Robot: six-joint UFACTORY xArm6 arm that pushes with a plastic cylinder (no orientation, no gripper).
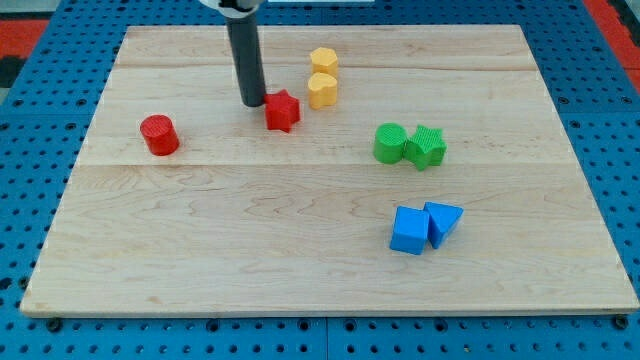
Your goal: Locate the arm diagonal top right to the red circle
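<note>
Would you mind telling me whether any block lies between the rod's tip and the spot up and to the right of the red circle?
Nothing visible does. My tip sits just left of the red star, and the board between it and the red circle shows no block.

1. The tabletop [300, 250] shows as pale wood, planks joined side by side, grain running along them, finish smooth and matt.
2. Under it, a blue pegboard [620, 150] looks like plastic or painted metal; I cannot tell which.
3. The rod reads as dark, smooth, slightly glossy down to my tip [253, 104], with a soft sheen along its length.
4. The red circle [159, 135] and red star [283, 110] look like matt plastic.
5. Both yellow blocks [322, 76] carry the same dull plastic look.
6. The green blocks [410, 145] show fine ridged sides.
7. The blue blocks [425, 227] appear smooth-faced and matt.
</note>
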